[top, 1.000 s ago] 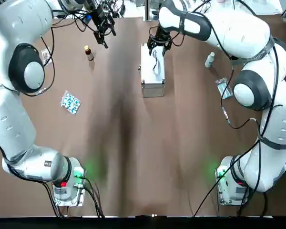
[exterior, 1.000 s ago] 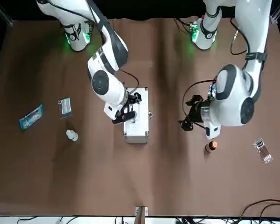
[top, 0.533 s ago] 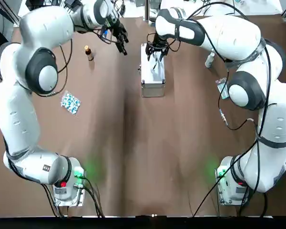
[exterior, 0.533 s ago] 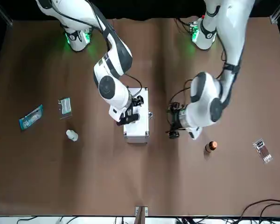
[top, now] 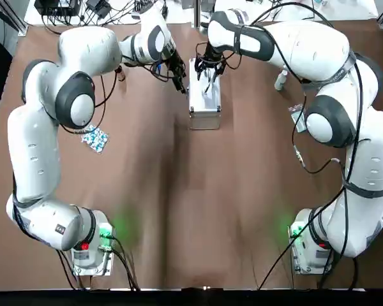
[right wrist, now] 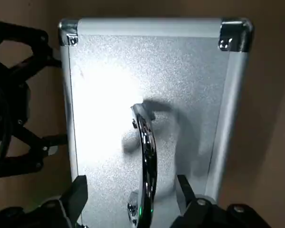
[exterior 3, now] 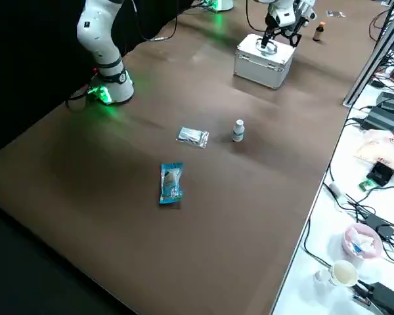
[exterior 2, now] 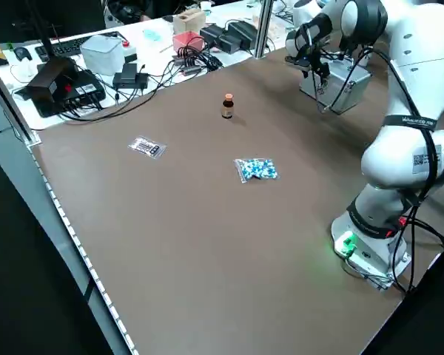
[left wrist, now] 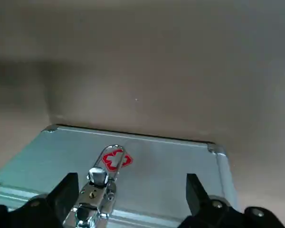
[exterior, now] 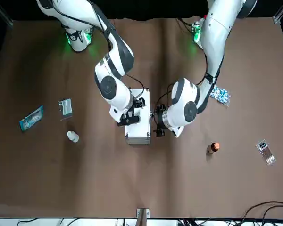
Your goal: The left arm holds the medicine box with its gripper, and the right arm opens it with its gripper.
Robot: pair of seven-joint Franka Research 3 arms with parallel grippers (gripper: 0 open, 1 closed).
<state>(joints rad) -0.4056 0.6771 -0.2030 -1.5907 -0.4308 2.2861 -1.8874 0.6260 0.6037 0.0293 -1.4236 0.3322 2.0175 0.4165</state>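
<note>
Medicine box point(top: 204, 102): silver textured metal case with bright corner caps. Lid down. It sits flat and upright on the brown surface point(top: 191, 204), at mid-width on the far side from the arm bases. Chrome handle point(right wrist: 145, 142) lies along the lid centre. Chrome latch point(left wrist: 97, 190) with a red emblem is on the side wall facing the left arm.

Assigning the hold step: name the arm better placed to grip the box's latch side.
Left. The left pincer, open, flanks the latch on the silver metal box's side; the right pincer hangs over the top handle.
</note>
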